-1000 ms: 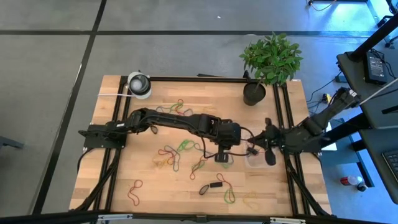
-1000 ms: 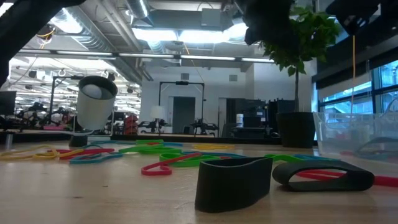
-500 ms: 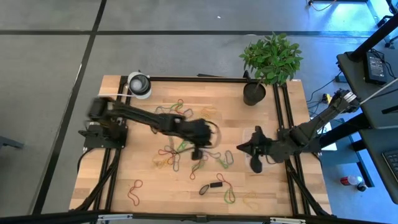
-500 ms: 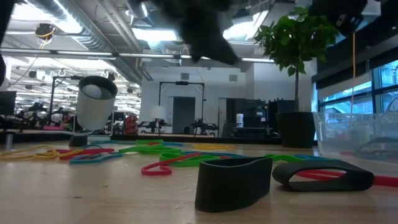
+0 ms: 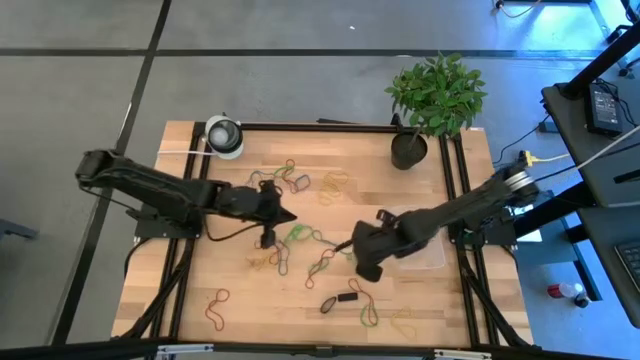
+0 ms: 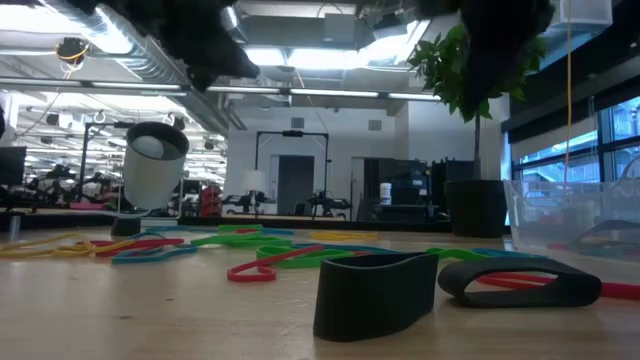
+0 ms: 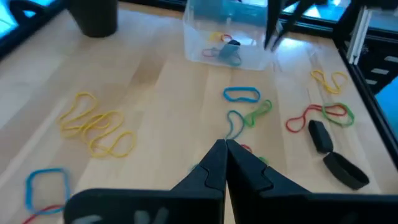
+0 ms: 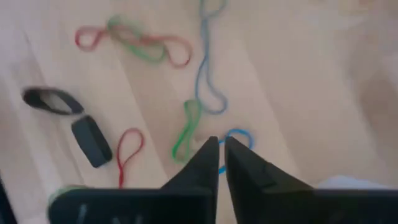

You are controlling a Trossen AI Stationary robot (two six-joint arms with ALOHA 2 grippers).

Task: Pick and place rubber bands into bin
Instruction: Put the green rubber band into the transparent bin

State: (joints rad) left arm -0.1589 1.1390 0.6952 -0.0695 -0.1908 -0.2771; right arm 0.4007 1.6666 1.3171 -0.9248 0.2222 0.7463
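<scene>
Rubber bands (image 5: 290,240) in several colours lie flat and scattered over the wooden table, with two dark ones (image 6: 375,290) near the front edge. The clear bin (image 7: 227,37) stands at the table's right with a few bands inside; my right arm partly covers it in the high view. My left gripper (image 5: 288,215) hovers shut over the table's middle left, its fingertips (image 7: 225,144) together and holding nothing. My right gripper (image 5: 358,252) points steeply down above a green band (image 8: 186,127) and a blue one (image 8: 208,81), a narrow gap between its fingers (image 8: 221,144).
A black plant pot (image 5: 408,150) stands at the far right corner and a white roll (image 5: 224,135) at the far left. Black frame rails (image 5: 455,190) run along the table's sides. More bands lie near the front edge (image 5: 215,305).
My left gripper has drawn back from beside the bin toward the table's left, over the middle bands. My right gripper has swung from above the bin toward the table's middle and tipped to point more steeply down. The bands and the bin have stayed put.
</scene>
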